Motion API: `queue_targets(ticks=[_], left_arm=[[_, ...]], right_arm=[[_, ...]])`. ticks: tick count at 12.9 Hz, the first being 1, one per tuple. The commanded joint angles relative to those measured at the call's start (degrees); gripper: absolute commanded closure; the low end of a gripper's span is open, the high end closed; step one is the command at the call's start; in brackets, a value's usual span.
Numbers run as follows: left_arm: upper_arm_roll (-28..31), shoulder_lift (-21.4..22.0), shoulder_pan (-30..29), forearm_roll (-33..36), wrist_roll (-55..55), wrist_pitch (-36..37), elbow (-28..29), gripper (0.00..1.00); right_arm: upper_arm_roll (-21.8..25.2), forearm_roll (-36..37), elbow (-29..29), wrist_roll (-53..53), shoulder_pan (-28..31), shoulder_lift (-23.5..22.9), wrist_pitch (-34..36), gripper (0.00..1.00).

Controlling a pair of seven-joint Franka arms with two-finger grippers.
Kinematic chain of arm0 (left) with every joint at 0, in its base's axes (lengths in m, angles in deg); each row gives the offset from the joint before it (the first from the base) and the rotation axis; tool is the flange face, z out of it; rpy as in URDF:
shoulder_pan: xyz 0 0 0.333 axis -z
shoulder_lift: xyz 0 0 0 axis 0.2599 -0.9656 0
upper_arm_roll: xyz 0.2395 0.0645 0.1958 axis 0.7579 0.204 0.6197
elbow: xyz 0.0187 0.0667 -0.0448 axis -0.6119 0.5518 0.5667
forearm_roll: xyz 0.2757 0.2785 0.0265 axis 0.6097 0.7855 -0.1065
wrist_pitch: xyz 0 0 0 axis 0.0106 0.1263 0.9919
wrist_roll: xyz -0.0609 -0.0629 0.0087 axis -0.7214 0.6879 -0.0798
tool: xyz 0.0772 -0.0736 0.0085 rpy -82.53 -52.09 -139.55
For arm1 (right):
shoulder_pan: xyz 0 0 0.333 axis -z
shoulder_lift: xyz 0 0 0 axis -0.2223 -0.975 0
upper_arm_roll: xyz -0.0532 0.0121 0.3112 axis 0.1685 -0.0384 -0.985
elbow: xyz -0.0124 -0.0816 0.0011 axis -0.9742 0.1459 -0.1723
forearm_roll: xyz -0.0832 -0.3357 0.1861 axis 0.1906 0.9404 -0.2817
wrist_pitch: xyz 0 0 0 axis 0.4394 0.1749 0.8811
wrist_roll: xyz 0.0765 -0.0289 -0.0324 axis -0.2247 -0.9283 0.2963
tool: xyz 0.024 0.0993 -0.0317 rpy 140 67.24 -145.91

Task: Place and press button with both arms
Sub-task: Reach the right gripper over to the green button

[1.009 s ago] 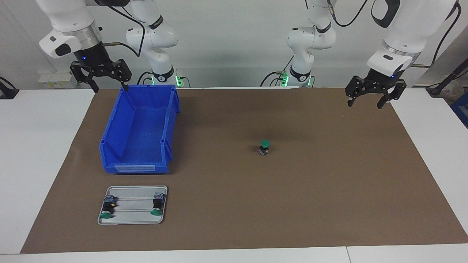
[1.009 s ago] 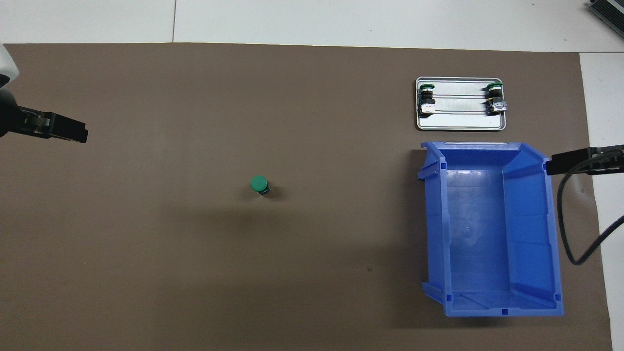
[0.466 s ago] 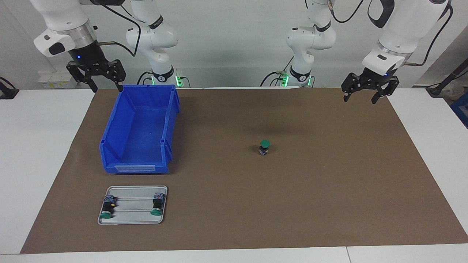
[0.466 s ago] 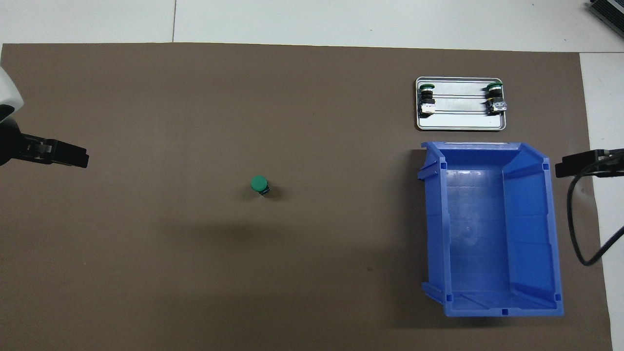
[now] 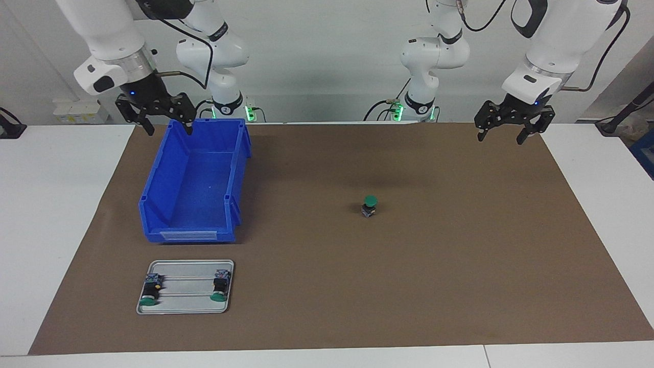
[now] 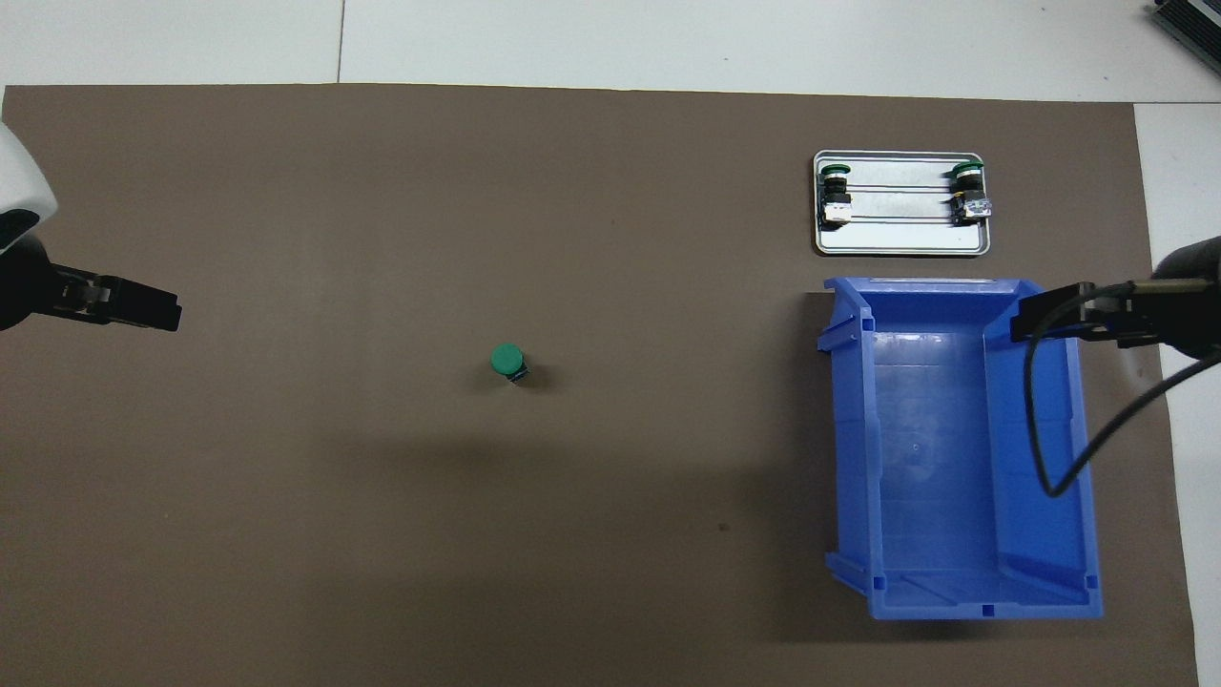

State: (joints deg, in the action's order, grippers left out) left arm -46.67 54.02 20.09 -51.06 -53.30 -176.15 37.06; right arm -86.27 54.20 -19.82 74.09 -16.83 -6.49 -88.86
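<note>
One button (image 5: pixel 369 204) with a green cap stands upright on the brown mat near the table's middle; it also shows in the overhead view (image 6: pixel 507 361). Two more buttons (image 5: pixel 149 294) (image 5: pixel 220 289) lie on a metal tray (image 5: pixel 186 302). My right gripper (image 5: pixel 170 132) is open and empty, up over the blue bin's (image 5: pixel 225 235) edge at the right arm's end. My left gripper (image 5: pixel 499 139) is open and empty, up over the mat's edge at the left arm's end. Both are well apart from the standing button.
The blue bin (image 6: pixel 849 429) is empty and stands toward the right arm's end of the table. The metal tray (image 6: pixel 901 240) lies just farther from the robots than the bin. The brown mat (image 5: pixel 460 266) covers most of the table.
My right gripper has moved sideways to over the bin's rim. My left gripper has drawn back a little toward the robots. The buttons have not moved.
</note>
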Motion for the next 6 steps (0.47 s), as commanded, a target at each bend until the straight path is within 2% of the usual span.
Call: queue_targets(ticks=[1,2,4,5,6], left_arm=[[-0.35,1.55,-1.24,0.38,0.04,0.12,1.75,0.0],[-0.34,1.55,-1.51,0.38,-0.05,0.21,1.66,0.0],[-0.34,1.55,-1.6,0.38,-0.05,0.12,1.75,0.0],[-0.34,1.55,-1.6,0.38,-0.05,0.21,1.75,0.0],[-0.34,1.55,-1.6,0.38,-0.05,0.21,1.66,0.0]], right_arm=[[-8.58,0.19,0.17,-11.07,1.09,-1.17,-1.89,0.03],[-12.96,1.33,0.69,-16.09,1.09,-1.87,-2.07,0.03],[-20.44,6.51,6.29,-23.48,1.09,-8.34,-2.16,0.03],[-23.0,6.87,9.72,-27.43,0.57,-12.3,-2.51,0.03],[-23.63,7.48,12.45,-31.22,-0.48,-15.47,-4.25,0.04]])
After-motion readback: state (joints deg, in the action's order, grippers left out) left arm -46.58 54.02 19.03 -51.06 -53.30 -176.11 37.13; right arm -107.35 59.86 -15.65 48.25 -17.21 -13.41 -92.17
